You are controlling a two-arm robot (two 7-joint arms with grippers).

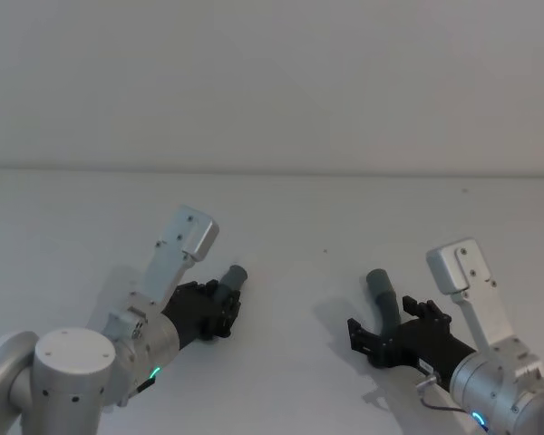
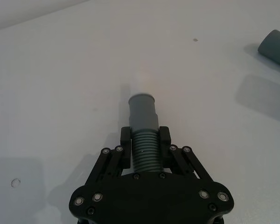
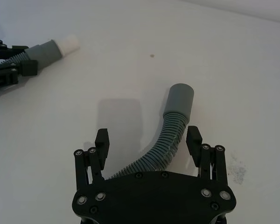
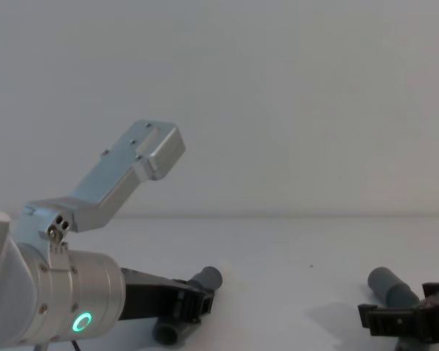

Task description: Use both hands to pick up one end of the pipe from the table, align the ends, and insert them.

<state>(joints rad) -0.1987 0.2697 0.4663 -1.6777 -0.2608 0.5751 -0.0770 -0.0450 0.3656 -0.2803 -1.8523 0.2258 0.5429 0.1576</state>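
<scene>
1. The left gripper (image 2: 144, 139) is clamping narrow on the ribbed body of the left pipe piece (image 2: 144, 156), just behind its smooth cuff (image 2: 143, 112).
2. The right gripper (image 3: 148, 136) is standing wide, straddling the right pipe piece (image 3: 170, 135) without pinching it. One finger is sitting just beside the ribs and the other is well apart.
3. The left piece is pointing far and right, with its white tip (image 3: 70, 43) leading. The right piece is curving up to its socket cuff (image 3: 179, 98), which is pointing far and slightly left.
4. The two ends are sitting well apart over the white table (image 1: 281, 208). I cannot tell whether the left piece is resting on it.
5. The hose is probably handling as light and soft, bending wherever it is unsupported. The ribs are likely giving the pads good purchase, while the cuffs look stiffer and smoother.
6. The best hold for the right gripper seems to be on the ribs just behind the socket cuff. A hold farther back would probably leave that end drooping and hard to aim.
</scene>
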